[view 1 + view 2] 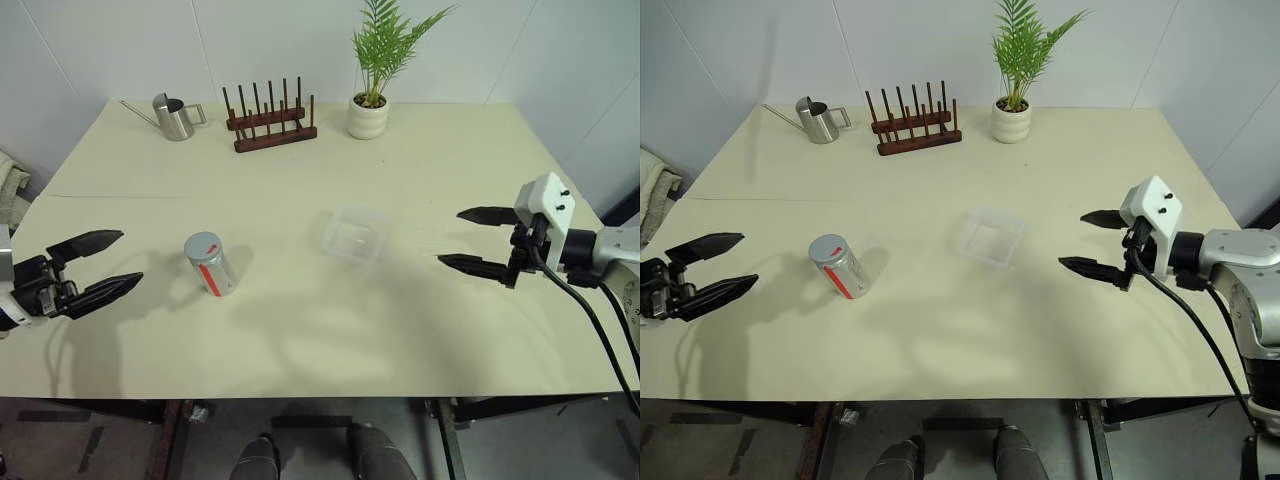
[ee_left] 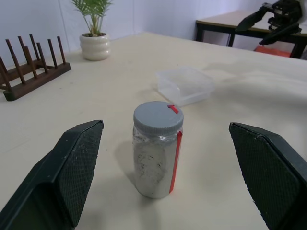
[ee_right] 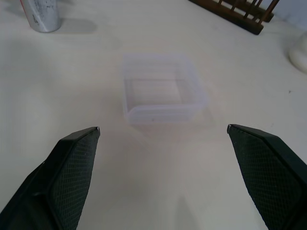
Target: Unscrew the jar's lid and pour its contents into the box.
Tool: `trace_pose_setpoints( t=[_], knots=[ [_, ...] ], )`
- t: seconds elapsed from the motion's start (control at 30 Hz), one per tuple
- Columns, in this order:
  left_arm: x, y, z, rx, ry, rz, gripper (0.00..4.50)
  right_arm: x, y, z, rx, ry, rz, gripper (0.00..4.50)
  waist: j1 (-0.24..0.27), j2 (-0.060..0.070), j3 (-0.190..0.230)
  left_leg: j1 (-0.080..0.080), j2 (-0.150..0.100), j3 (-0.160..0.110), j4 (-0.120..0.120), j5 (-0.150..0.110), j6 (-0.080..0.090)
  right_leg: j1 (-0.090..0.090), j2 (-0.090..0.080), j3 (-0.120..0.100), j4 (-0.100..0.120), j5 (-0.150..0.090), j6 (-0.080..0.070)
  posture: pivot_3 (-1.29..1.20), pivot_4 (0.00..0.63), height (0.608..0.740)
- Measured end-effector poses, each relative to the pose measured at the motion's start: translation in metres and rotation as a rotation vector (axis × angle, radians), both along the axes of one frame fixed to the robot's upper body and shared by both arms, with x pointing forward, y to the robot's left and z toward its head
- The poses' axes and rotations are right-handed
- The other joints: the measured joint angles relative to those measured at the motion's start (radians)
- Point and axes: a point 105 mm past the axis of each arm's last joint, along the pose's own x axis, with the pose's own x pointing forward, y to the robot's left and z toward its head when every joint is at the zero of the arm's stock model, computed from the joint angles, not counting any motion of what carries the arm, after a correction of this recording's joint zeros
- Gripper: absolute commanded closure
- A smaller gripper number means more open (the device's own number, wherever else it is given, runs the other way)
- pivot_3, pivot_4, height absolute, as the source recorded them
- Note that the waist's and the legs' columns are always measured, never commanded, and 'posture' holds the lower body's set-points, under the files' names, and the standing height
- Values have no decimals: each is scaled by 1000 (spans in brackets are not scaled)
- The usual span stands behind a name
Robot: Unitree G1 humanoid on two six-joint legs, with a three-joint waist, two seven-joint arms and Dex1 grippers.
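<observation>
— Silvery-grey, that one jar (image 1: 211,265) is standing upright in the lower left of the head view, its grey lid (image 1: 203,246) sitting screwed on top. Where are the jaws standing?

— The left gripper (image 1: 118,262) is hovering at the left edge, jaws spread wide and holding nothing; the jar is sitting just beyond its tips, apart from them and in line with the gap. The right gripper (image 1: 462,240) is hanging at the right edge, jaws equally wide apart and holding nothing.

— And the box?

— One clear box (image 1: 354,235) is lying near the centre on the table (image 1: 300,340), between the jar and the right gripper, well apart from both.

— Anything crowding them?

— Nothing is standing between either gripper and the jar or box. Along the top of the frame one steel watering can (image 1: 174,117), one wooden peg rack (image 1: 269,122) and one potted plant (image 1: 369,102) are sitting in a row.
</observation>
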Motion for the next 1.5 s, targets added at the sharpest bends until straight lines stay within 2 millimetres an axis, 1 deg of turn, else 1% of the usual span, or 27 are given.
trace_pose_setpoints(
  t=[0.17,0.27,0.33,0.43,0.5,0.6,0.67,0.73,0.8,0.87,0.93,1.0,1.1,1.13,1.2,1.3,1.43,1.5],
  knots=[
    [2,-1,-1,-12,-9,16,18,2,1,4,12,-25,1,0,0,0,0,0,0,0,0,0,0,0,0,0,0,1,1,0,150,740],
    [3,-6,-2,-27,-24,21,18,3,4,9,22,-45,9,0,1,0,0,0,0,0,0,0,0,0,0,0,0,2,3,0,150,740],
    [3,-7,-4,-30,-23,31,18,4,7,12,31,-56,19,0,1,0,0,0,0,0,0,0,0,0,0,0,0,5,9,0,150,740],
    [1,-8,-6,-39,-31,75,18,7,13,13,60,-72,37,0,0,0,0,0,0,0,0,0,0,0,0,0,0,5,9,0,150,740],
    [0,-10,-7,-60,-50,118,18,12,22,16,100,-101,51,0,-1,0,0,0,0,0,1,0,0,0,0,0,1,5,10,0,150,740],
    [-3,-15,-4,-87,-77,185,18,13,38,9,129,-81,108,0,2,0,0,0,0,0,1,0,0,0,0,0,1,5,10,0,150,740],
    [-5,-13,-1,-112,-99,255,18,14,47,5,156,-65,150,0,3,0,0,0,0,0,2,0,0,0,0,0,1,6,10,0,150,740],
    [-8,-15,3,-166,-125,343,18,18,48,2,167,-45,171,0,5,0,0,0,0,0,4,0,0,1,-1,1,1,6,11,0,150,740],
    [-12,-17,2,-227,-119,428,18,24,47,3,174,-47,175,0,6,0,0,0,-1,0,5,0,0,2,-1,1,1,7,12,0,150,740],
    [-17,-20,-1,-242,-100,486,18,29,52,6,186,-54,188,0,3,0,0,0,-1,0,7,0,0,3,0,1,1,7,12,0,150,740],
    [-22,-24,-3,-234,-92,519,18,32,57,5,190,-45,212,0,2,0,0,1,0,-1,9,0,0,4,1,1,1,7,11,0,150,740],
    [-30,-33,-3,-237,-102,563,18,33,60,1,197,-32,238,0,3,0,0,1,-1,0,11,0,0,6,1,2,-1,6,9,0,150,740],
    [-35,-39,-7,-253,-101,660,18,37,61,-7,184,-15,260,0,3,0,0,1,-1,0,15,0,0,8,1,3,-2,4,5,0,150,740],
    [-36,-42,-10,-265,-99,695,18,39,62,-7,190,-15,271,0,3,0,0,1,-1,0,16,0,0,9,1,3,-4,2,-1,0,150,740],
    [-36,-50,-18,-275,-74,728,18,41,64,-7,198,-20,293,0,3,0,0,1,-2,1,17,0,0,10,1,4,-4,3,-1,0,150,740],
    [-34,-58,-26,-268,-54,777,18,44,65,-7,198,-27,299,0,3,-1,0,1,-2,1,17,1,1,10,1,5,-4,3,-1,0,150,740],
    [-29,-68,-43,-264,-8,826,18,47,69,-6,203,-34,306,0,1,-1,0,1,-2,2,17,1,1,9,1,5,-4,3,-1,0,150,740],
    [-25,-71,-46,-259,-12,847,18,48,69,-8,199,-36,305,0,1,0,0,1,-2,2,17,1,1,9,1,5,-4,3,-1,0,150,740]
  ],
)
